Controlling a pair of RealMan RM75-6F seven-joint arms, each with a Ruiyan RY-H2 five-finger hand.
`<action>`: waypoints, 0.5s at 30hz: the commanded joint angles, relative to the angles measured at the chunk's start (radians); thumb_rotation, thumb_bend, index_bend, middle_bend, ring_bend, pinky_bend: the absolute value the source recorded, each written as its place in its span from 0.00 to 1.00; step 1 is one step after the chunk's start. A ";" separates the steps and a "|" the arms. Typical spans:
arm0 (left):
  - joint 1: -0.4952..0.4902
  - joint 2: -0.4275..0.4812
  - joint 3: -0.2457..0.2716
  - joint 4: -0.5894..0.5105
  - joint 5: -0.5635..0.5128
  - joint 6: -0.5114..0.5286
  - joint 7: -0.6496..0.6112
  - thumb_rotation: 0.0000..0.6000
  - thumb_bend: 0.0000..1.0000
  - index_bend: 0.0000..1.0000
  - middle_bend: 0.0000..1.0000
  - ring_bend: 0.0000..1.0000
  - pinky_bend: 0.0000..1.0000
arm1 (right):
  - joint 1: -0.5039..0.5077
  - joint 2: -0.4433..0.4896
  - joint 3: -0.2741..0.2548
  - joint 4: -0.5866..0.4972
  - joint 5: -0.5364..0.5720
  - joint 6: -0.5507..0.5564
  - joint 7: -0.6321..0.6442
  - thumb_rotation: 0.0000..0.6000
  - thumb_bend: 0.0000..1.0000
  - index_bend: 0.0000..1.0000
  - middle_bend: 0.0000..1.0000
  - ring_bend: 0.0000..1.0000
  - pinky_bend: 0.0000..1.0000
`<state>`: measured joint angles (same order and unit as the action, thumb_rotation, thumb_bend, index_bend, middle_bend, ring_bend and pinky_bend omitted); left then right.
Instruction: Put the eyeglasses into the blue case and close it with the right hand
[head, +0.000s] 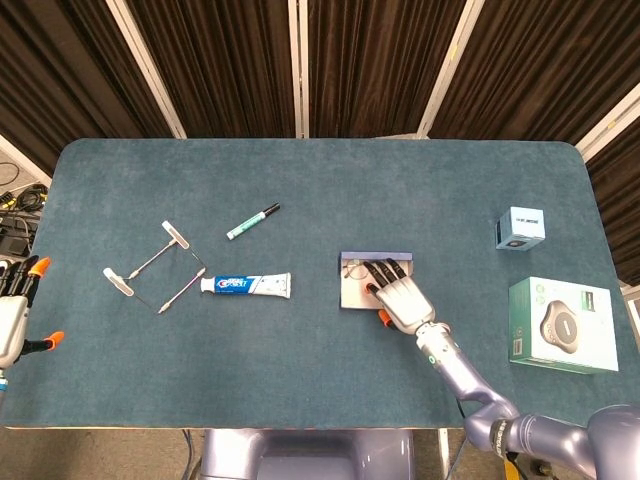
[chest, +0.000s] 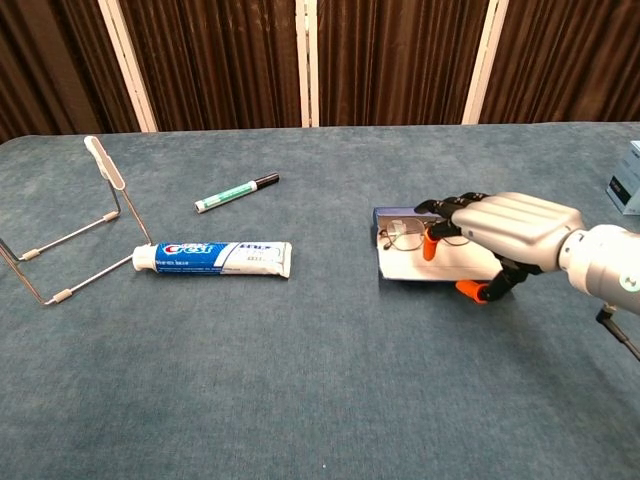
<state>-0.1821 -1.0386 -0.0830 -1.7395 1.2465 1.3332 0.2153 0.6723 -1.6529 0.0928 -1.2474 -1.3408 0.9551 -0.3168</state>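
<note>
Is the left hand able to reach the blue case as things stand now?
Probably not. The left hand sits at the table's far left edge, while the blue case lies right of centre under the right hand.

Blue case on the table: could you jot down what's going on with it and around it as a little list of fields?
Blue case: open, white inside, near edge raised off the table
Eyeglasses: lying in the case
Right hand: over the case, fingers reaching onto the glasses
Left hand: at the table's left edge, holding nothing
Toothpaste tube: lying left of the case
Green marker: beyond the tube
Wire stand: far left
</note>
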 joint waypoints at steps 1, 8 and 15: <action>0.000 0.000 0.000 0.001 -0.001 -0.001 -0.001 1.00 0.00 0.00 0.00 0.00 0.00 | 0.014 -0.015 0.029 0.021 0.027 -0.011 -0.007 1.00 0.37 0.35 0.00 0.00 0.00; -0.002 0.000 -0.002 0.003 -0.005 -0.006 -0.003 1.00 0.00 0.00 0.00 0.00 0.00 | 0.042 -0.037 0.077 0.056 0.075 -0.028 -0.024 1.00 0.37 0.36 0.00 0.00 0.00; -0.004 -0.001 -0.003 0.004 -0.010 -0.008 -0.002 1.00 0.00 0.00 0.00 0.00 0.00 | 0.069 -0.055 0.121 0.099 0.132 -0.050 -0.037 1.00 0.37 0.36 0.00 0.00 0.00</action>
<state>-0.1860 -1.0396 -0.0862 -1.7354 1.2361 1.3250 0.2134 0.7364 -1.7044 0.2081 -1.1551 -1.2173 0.9117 -0.3502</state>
